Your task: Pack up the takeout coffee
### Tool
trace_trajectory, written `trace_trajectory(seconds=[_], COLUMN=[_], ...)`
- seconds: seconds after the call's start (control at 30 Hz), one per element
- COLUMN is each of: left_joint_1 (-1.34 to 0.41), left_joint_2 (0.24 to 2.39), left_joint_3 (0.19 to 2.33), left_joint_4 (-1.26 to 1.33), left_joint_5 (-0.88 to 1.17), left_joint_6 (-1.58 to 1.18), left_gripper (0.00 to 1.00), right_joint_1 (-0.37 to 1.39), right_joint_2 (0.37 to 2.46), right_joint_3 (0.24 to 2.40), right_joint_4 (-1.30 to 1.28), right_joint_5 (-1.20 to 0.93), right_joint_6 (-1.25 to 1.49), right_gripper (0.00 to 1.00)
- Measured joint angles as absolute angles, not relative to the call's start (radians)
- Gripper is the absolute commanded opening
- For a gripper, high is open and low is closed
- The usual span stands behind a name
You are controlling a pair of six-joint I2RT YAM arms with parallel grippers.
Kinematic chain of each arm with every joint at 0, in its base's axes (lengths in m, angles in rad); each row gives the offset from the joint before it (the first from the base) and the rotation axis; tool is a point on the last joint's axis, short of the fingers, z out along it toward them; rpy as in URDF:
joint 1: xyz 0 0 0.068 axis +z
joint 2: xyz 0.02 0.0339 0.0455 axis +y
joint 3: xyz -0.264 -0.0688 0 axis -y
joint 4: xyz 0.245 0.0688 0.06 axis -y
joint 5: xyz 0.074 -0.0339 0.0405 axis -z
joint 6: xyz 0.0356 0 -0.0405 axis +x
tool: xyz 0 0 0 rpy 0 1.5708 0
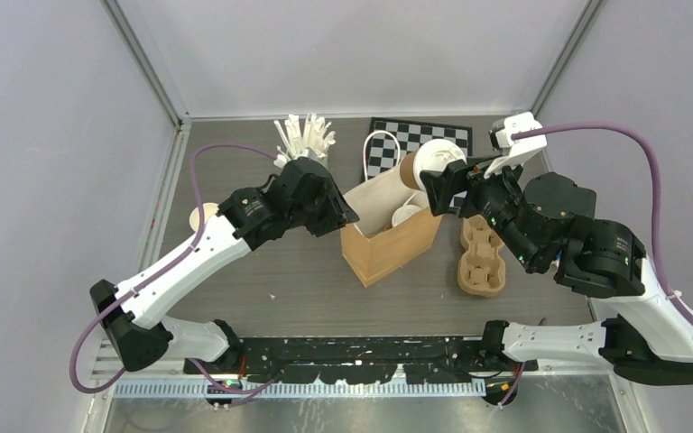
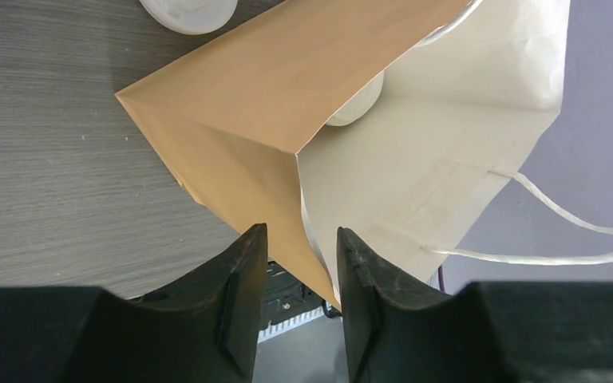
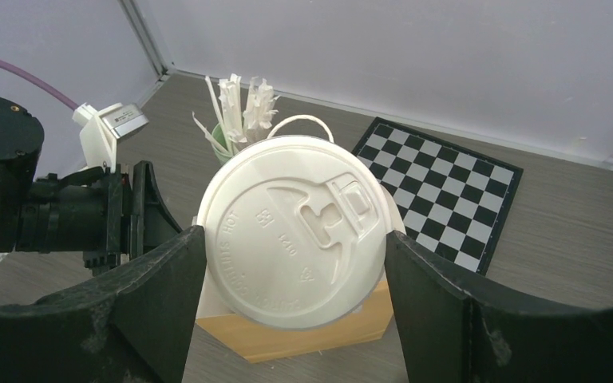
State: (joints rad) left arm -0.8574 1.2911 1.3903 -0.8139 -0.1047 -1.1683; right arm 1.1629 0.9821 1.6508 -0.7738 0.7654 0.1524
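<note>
My right gripper (image 1: 435, 187) is shut on a tan paper cup with a white lid (image 1: 426, 162). It holds the cup tilted above the open brown paper bag (image 1: 395, 242). In the right wrist view the lid (image 3: 295, 207) fills the gap between the fingers (image 3: 168, 279). A second lidded cup (image 1: 406, 215) lies inside the bag and also shows in the left wrist view (image 2: 357, 104). My left gripper (image 1: 346, 217) is at the bag's left rim. In the left wrist view it (image 2: 301, 239) is slightly open and straddles the bag's edge (image 2: 307, 199).
A brown pulp cup tray (image 1: 482, 259) lies right of the bag, under the right arm. A can of white sticks (image 1: 305, 137) and a checkerboard mat (image 1: 412, 137) are at the back. A small cream round thing (image 1: 202, 216) sits by the left arm.
</note>
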Motion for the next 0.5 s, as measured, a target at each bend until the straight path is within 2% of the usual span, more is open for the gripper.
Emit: trace_trajectory(seconds=[0.2, 0.5], left_joint_1=[-0.857, -0.784], left_joint_2=[1.300, 1.289], left_joint_3=[1.391, 1.411], left_joint_4=[-0.812, -0.818], left_joint_5=[-0.104, -0.009], left_joint_6=[-1.132, -0.999], left_gripper=[0.02, 0.00], right_joint_1=[1.163, 1.163], right_joint_2=[0.982, 1.007], right_joint_3=[1.650, 1.660], right_joint_4=[-0.796, -0.815], right_joint_5=[0.765, 0.762], right_joint_6=[0.152, 0.127], right_gripper=[0.82, 0.82])
